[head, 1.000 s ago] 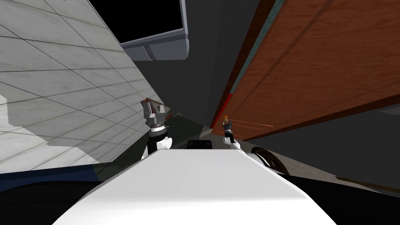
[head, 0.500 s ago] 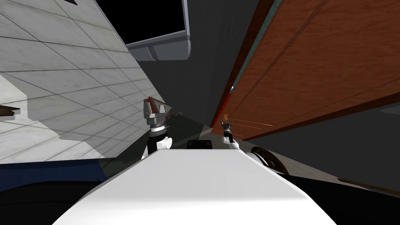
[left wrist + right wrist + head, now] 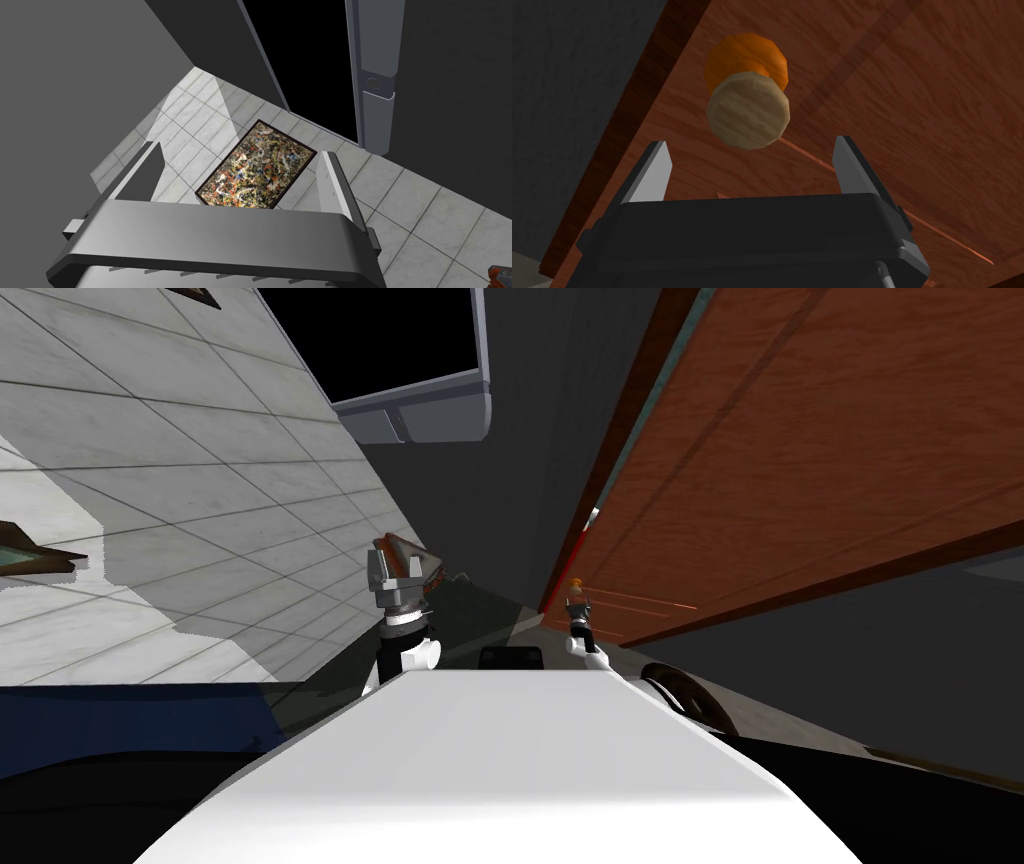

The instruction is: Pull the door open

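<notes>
Right hand (image 3: 752, 143) wide — door knob (image 3: 748, 112) just beyond it; left hand (image 3: 240, 150) wide.

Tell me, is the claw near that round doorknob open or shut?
Open. The right gripper has both fingers standing apart; the knob on the door sits beyond their tips, untouched.

The round tan wooden knob (image 3: 748, 110) is set on the reddish-brown wooden door (image 3: 912, 100), just ahead of the right gripper (image 3: 751, 142); the left gripper (image 3: 240, 150) is held apart, leftward.

pale marble tiles (image 3: 150, 468), perhaps a wall | framed painting (image 3: 257, 172) | dark grey wall (image 3: 530, 438) | black area (image 3: 390, 328)
</notes>
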`<state>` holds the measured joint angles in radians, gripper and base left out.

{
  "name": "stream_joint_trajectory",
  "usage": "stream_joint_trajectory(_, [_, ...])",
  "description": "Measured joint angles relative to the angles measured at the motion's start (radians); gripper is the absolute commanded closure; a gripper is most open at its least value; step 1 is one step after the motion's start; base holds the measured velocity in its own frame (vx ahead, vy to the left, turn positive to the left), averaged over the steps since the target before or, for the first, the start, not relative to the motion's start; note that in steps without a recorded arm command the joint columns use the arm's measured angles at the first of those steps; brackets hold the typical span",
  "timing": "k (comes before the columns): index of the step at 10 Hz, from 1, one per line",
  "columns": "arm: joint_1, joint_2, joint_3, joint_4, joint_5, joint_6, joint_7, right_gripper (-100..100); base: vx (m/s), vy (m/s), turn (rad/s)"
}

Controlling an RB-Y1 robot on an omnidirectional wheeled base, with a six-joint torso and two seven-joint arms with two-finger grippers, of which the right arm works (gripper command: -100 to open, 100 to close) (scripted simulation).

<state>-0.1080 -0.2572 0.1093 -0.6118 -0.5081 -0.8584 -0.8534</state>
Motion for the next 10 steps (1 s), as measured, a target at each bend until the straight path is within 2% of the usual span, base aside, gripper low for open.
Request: stream_joint_trajectory(10, [0.000,0.019,0.054,-0.035,-0.104,0.011,-0.248,-100,-0.059,-0.018,0.029])
